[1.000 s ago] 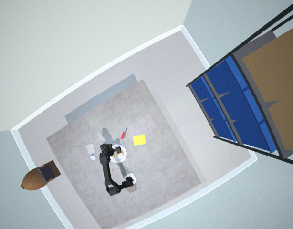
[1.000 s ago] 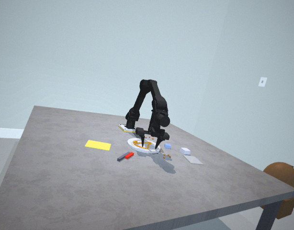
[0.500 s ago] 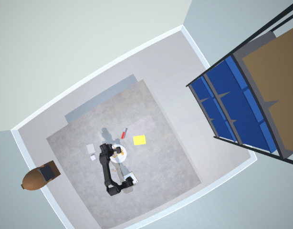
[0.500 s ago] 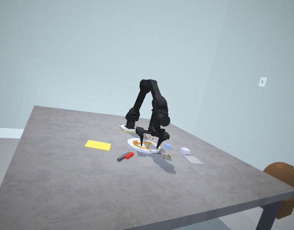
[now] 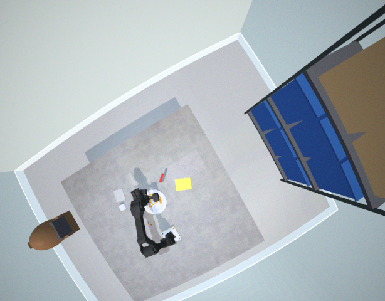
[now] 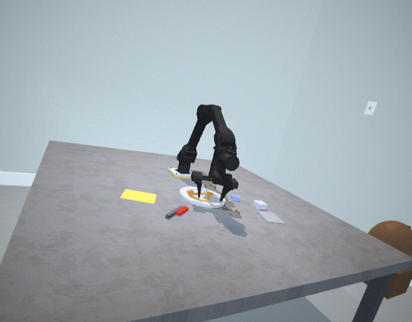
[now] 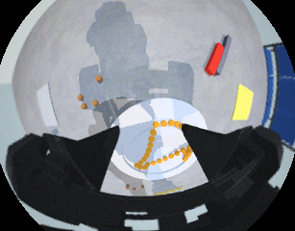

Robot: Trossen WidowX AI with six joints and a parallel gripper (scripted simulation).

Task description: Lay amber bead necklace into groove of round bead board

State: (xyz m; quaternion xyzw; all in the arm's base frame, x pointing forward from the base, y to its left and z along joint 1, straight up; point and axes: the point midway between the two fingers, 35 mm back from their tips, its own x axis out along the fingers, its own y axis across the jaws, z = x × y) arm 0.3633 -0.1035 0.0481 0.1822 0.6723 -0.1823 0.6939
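Note:
The amber bead necklace (image 5: 160,201) (image 6: 190,192) (image 7: 163,123) lies on the white round bead board (image 5: 163,207) (image 7: 171,107) as a bent, roughly three-sided loop. In the wrist view one straight run of beads slants across the board's inner area and another crosses near its lower part. Its right part is bunched and partly hidden behind a finger, so I cannot tell how it sits in the groove there. My gripper (image 6: 210,199) (image 7: 151,128) is wide open just above the board, with nothing between the fingers; the fingertips stand apart, low over the board.
A red block (image 5: 161,177) (image 6: 182,210) (image 7: 214,59) lies beside a dark bar (image 6: 172,212). A yellow sheet (image 5: 183,184) (image 6: 138,196) (image 7: 243,102) lies beyond the board. Loose brown beads (image 7: 99,78) lie on the table. A white block (image 6: 260,204), a grey plate (image 6: 270,217) and a blue block (image 6: 235,197) lie nearby.

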